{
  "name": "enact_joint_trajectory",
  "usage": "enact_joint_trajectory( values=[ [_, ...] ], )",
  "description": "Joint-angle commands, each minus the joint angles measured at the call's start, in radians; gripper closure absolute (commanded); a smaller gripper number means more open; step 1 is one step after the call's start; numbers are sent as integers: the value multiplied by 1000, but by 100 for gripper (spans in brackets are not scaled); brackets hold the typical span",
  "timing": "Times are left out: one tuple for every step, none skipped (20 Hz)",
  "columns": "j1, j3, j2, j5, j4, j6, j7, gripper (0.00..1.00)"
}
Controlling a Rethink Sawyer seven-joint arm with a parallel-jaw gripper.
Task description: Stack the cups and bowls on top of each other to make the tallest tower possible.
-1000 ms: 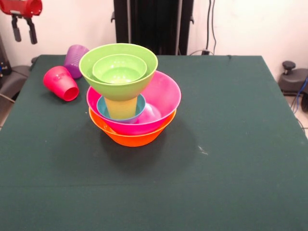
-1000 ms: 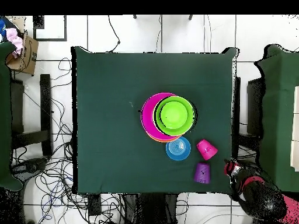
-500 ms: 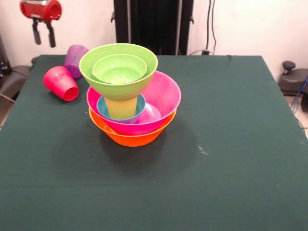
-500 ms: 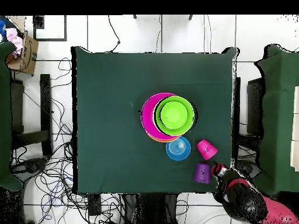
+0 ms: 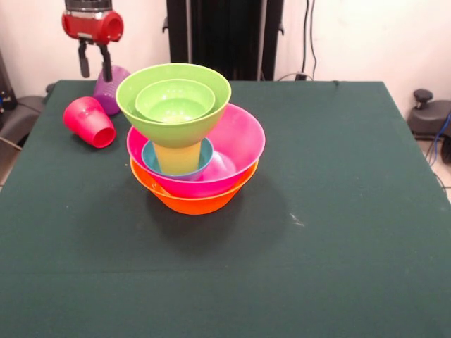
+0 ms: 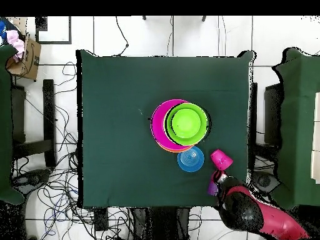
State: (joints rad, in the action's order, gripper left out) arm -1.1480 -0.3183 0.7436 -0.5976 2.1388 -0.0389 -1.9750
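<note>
Moved: claw (image 5: 94, 68) now hangs open over the purple cup (image 5: 111, 84), so I judge a pick comes next | tower (image 5: 190, 134) mid-bench, orange bowl (image 5: 190, 201) at base | red cup (image 5: 89, 122) on its side nearby | bench (image 5: 338, 211) edge close behind; open room elsewhere.

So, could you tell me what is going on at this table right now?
A robot arm is building a tower of plastic bowls and cups: orange bowl at the bottom, pink bowl in it, then a blue bowl, the yellow cup and two green bowls on top. The open gripper hangs empty above the purple cup near the table's edge. The red cup lies on its side close by, and another blue bowl sits beside the tower.
</note>
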Motion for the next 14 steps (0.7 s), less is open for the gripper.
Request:
enact_joint_trajectory(
  values=[
    [37,19,-122,45,-61,41,-142,0],
    [32,16,-128,44,-69,40,-136,0],
    [27,12,-134,43,-78,40,-130,0],
    [22,8,-140,43,-87,40,-124,0],
    [17,5,-146,42,-95,39,-118,0],
    [18,4,-151,42,-101,41,-118,0],
    [17,4,-155,39,-105,44,-116,0],
    [21,5,-161,40,-111,47,-116,0],
    [25,9,-170,40,-120,49,-117,0],
    [26,12,-183,36,-128,57,-116,0],
    [27,15,-195,32,-136,64,-116,0],
    [24,13,-204,29,-143,64,-111,0],
    [22,14,-209,27,-147,62,-109,0],
    [17,13,-209,24,-147,60,-105,0]
  ],
)
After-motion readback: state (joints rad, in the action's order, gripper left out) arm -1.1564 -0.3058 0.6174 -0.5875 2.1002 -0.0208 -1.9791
